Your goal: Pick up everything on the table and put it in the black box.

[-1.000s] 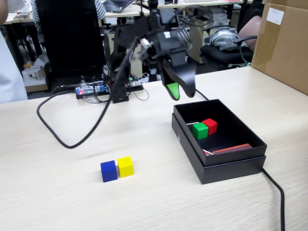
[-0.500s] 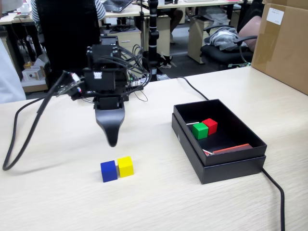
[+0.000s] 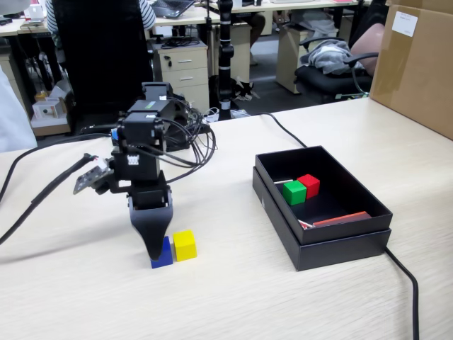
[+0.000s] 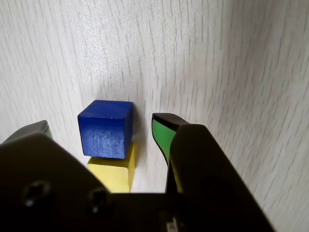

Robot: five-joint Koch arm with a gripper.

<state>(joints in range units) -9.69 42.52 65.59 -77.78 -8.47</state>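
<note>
Jaws (image 4: 104,128) stand apart and straddle the blue cube (image 4: 106,129); in the wrist view we see one tip at the left edge and the green-padded tip just right of the cube, a narrow strip of bench (image 4: 217,58) showing between pad and cube. We cannot tell whether either pad touches it. In the fixed view the jaws (image 3: 153,253) point straight down, tips at the blue cube (image 3: 162,255), which sits on the bench (image 3: 233,283).

Left of the jaws in the fixed view we note a black cable (image 3: 35,198) lying across the bench.

Yellow cube (image 3: 185,245) sits just right of the jaws in the fixed view, touching the blue one; in the wrist view the yellow cube (image 4: 113,171) lies directly below the blue cube, partly hidden by the gripper body.

Well to the right of the jaws stands the black box (image 3: 333,244). Inside it we see the green cube (image 3: 294,192) and the red cube (image 3: 308,185), side by side and touching. Beyond the box at far right stands a brown carton (image 3: 417,64).
</note>
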